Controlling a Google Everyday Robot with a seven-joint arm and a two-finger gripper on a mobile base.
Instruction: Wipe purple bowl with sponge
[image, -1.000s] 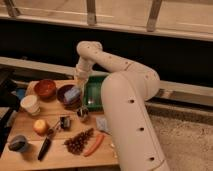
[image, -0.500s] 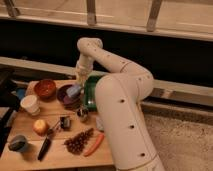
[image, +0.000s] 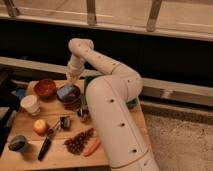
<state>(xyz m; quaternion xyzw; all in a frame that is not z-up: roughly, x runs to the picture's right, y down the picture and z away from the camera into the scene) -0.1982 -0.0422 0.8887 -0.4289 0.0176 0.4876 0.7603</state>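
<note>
The purple bowl (image: 68, 94) sits on the wooden table (image: 30, 159), left of the middle. A bluish-grey patch shows inside the bowl; I cannot tell whether it is the sponge. My gripper (image: 73, 79) hangs from the white arm just above the bowl's far rim. The arm's big white body (image: 112, 120) covers the table's right side.
A brown bowl (image: 45, 88) stands left of the purple bowl, with a white cup (image: 31, 104) in front of it. An apple (image: 40, 126), a grey cup (image: 18, 143), a black-handled tool (image: 45, 148), a dark cluster (image: 79, 141) and a carrot (image: 92, 147) lie nearer the front. A green tray (image: 133, 103) peeks out behind the arm.
My gripper has moved a little toward the purple bowl's far rim. The arm's body has swung nearer and hides more of the table's right side.
</note>
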